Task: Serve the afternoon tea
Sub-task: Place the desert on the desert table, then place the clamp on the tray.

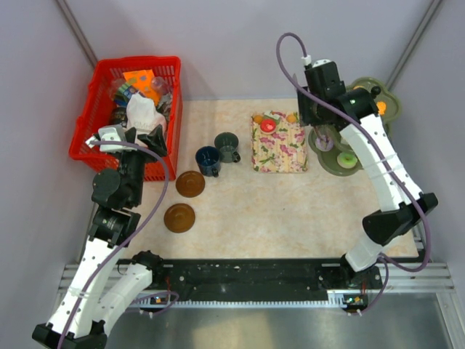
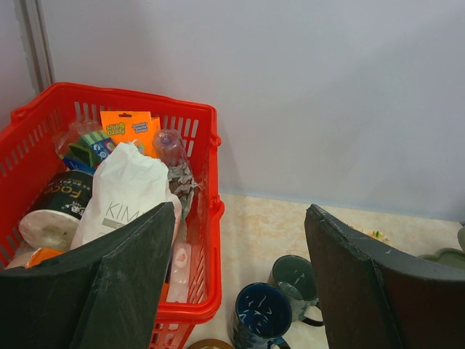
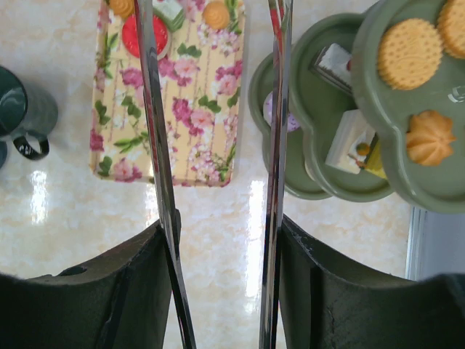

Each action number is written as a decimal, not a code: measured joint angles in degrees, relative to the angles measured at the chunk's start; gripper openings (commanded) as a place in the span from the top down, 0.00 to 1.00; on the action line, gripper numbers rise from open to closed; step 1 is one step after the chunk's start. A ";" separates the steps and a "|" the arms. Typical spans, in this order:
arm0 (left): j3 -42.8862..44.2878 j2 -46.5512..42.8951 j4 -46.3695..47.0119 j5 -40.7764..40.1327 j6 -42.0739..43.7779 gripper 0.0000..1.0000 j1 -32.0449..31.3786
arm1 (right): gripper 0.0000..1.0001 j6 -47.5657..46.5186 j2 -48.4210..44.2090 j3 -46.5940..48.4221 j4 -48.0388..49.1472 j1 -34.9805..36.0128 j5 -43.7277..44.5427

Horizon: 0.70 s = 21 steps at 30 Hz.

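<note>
The left gripper (image 2: 240, 247) is open and empty beside the basket (image 2: 145, 98). The right gripper (image 3: 221, 240) clamps the tongs (image 3: 156, 145) between the tray (image 3: 203, 123) and the stand (image 3: 320, 174), which carries pastries (image 3: 410, 54). 2 mugs (image 1: 208, 161) stand near 2 saucers (image 1: 190, 183).

Red basket (image 1: 80, 129) of clutter, floral tray (image 1: 280, 149) and metal tongs (image 3: 161, 167) on a pale marbled table (image 1: 290, 211).
From above, the basket is set at 10 o'clock of the table and the tray is laid flat at 12 o'clock. A white bag (image 1: 142, 113), an orange card packet (image 1: 138, 77) at its 12 o'clock, a clear bottle (image 2: 171, 149) and a dark lettered can (image 2: 69, 193) are packed in the basket. The tongs' thin blades are parted, one crossing the tray.
</note>
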 measured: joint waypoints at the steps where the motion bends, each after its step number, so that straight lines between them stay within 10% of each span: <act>1: 0.00 0.00 0.02 0.00 0.00 0.23 0.00 | 0.48 0.02 0.00 -0.61 0.09 0.48 -0.13; 21: 0.00 0.00 0.00 -0.02 0.00 0.23 0.00 | 0.50 3.63 -3.80 -26.64 10.40 3.58 -5.49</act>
